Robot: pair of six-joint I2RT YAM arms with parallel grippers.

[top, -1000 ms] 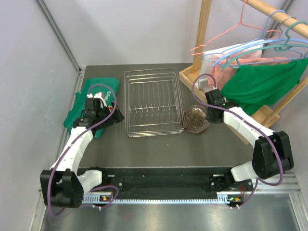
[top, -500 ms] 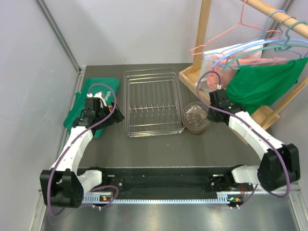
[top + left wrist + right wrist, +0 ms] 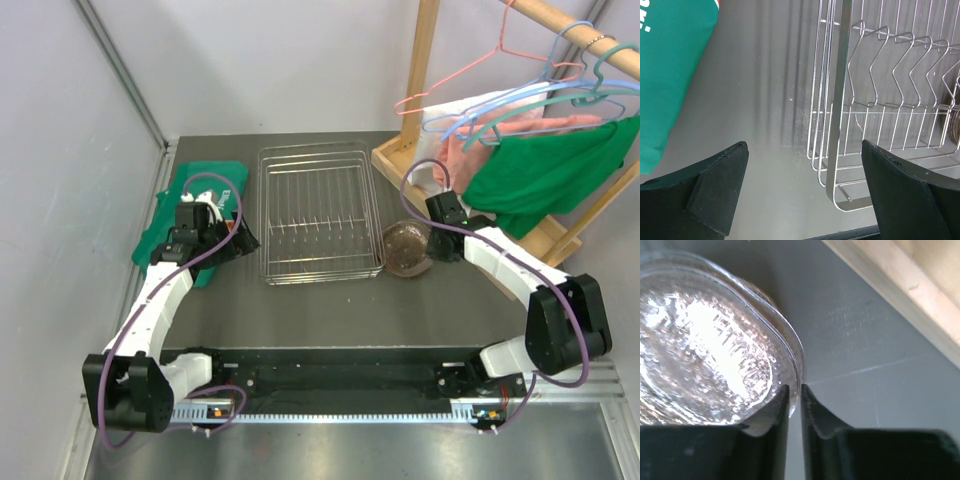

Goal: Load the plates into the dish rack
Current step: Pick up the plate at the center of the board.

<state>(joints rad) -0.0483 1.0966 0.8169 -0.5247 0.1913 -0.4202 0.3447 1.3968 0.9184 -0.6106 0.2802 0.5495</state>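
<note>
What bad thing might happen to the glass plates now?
The right fingers are just opening to pinch only the thin rim of the plates, so the slippery glass might slide out and fall. Two rims seem stacked there, so a second plate may lift too, then drop short of the dish rack.

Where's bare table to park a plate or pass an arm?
Widest bare strip: table between the dish rack and the base rail. Crowded: plates and right gripper squeezed between rack and wooden stand; left gripper fills the gap beside green cloth.

Plates [image 3: 407, 248] are brown-tinted and pebbled, rack [image 3: 322, 272] silver.
</note>
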